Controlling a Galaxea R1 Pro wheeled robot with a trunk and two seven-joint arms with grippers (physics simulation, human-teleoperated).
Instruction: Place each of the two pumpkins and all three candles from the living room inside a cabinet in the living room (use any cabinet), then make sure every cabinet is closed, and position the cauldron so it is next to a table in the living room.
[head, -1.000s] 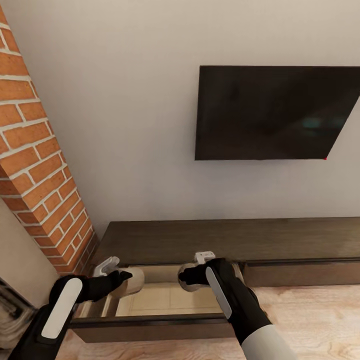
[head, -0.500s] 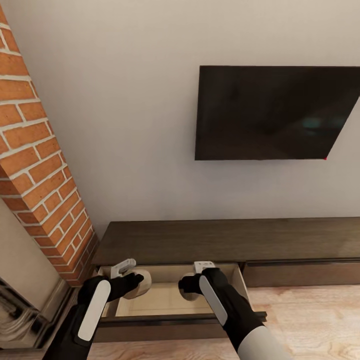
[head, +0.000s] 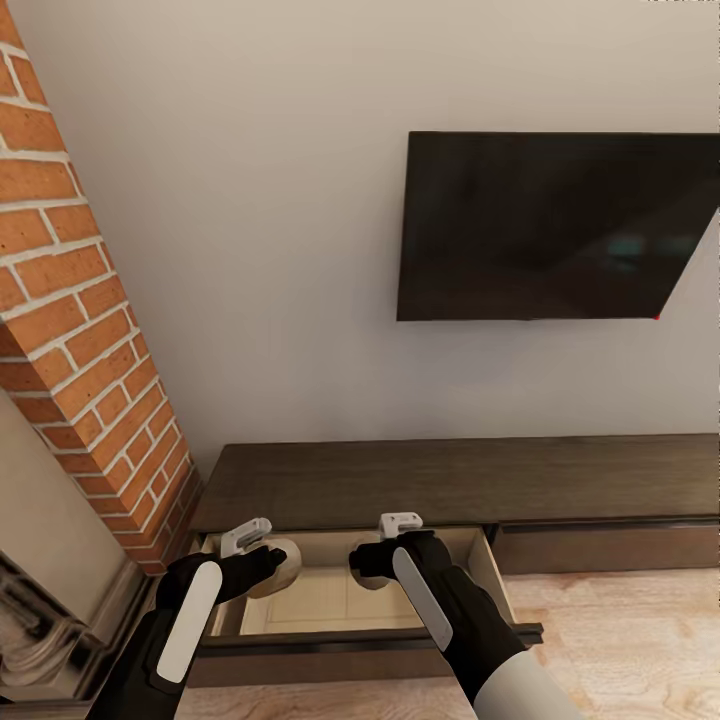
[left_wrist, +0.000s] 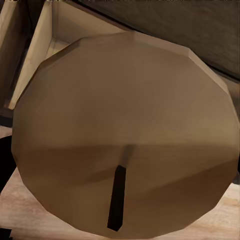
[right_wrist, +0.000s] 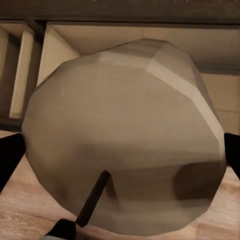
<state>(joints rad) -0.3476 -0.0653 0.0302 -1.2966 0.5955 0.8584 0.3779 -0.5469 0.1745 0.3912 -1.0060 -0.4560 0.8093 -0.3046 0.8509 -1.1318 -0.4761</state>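
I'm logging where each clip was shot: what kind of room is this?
Most likely a living room: a flat-screen TV hangs on the wall above a long low dark-wood cabinet, a brick fireplace column stands beside it, and the floor is light wood plank.

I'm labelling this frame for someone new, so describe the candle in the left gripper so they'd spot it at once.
Below the wall TV runs a low dark cabinet with its left drawer pulled open. Two beige candles hang over that drawer; the left gripper holds the candle nearer the brick column, not the one in the right gripper.
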